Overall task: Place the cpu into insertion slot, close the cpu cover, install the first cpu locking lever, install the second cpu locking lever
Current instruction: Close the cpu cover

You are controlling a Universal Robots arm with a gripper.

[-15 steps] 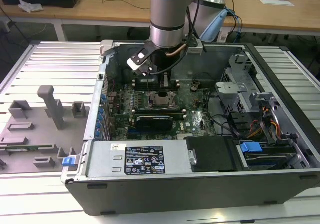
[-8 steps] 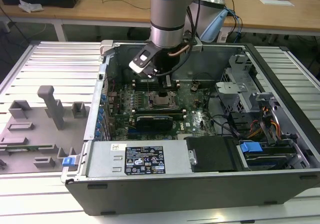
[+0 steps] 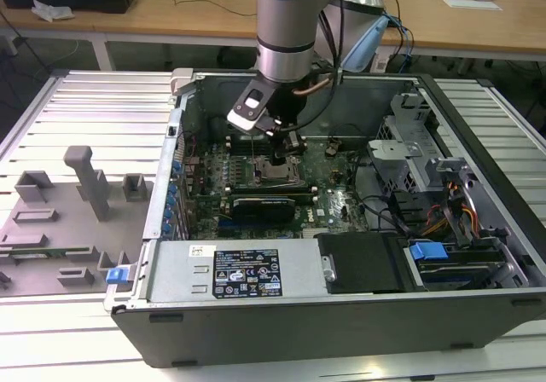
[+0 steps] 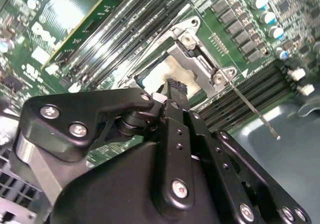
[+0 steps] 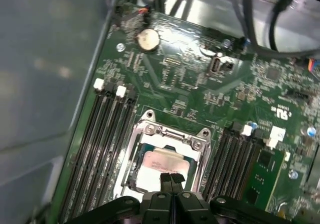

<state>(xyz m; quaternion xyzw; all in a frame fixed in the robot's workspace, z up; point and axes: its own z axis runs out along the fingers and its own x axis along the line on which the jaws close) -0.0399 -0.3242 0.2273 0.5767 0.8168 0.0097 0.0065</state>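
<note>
Metal slats form the tabletop (image 3: 77,101). The open computer case (image 3: 341,322) lies on its side on it, probably so that the arm can come down into it from above. The green motherboard (image 5: 190,84) lies flat on the floor of the case, directly below the hand (image 5: 170,178). Long black memory slots (image 5: 107,134) run on both sides of the socket under the hand.

The cpu cover (image 5: 172,134) seems to lie flat on the socket just ahead of the fingertips. Its open centre leaves the pale chip free. The cpu (image 5: 160,161) is seated in the insertion slot right under the fingertips. It looks level and square to the frame, so the placing step appears to be done. A thin locking lever (image 4: 252,108) sticks out sideways from the socket, beside the hand. By its angle it does not look hooked down.

The hand holds nothing. Its two fingers (image 5: 165,181) are pressed together with only a thin seam between them. Closed like this they make one narrow tip, which seems better for pushing than for grasping. The tips stand over the near edge of the cpu, at the rim of the cover. It cannot be told whether they touch the metal or hang just above it.
</note>
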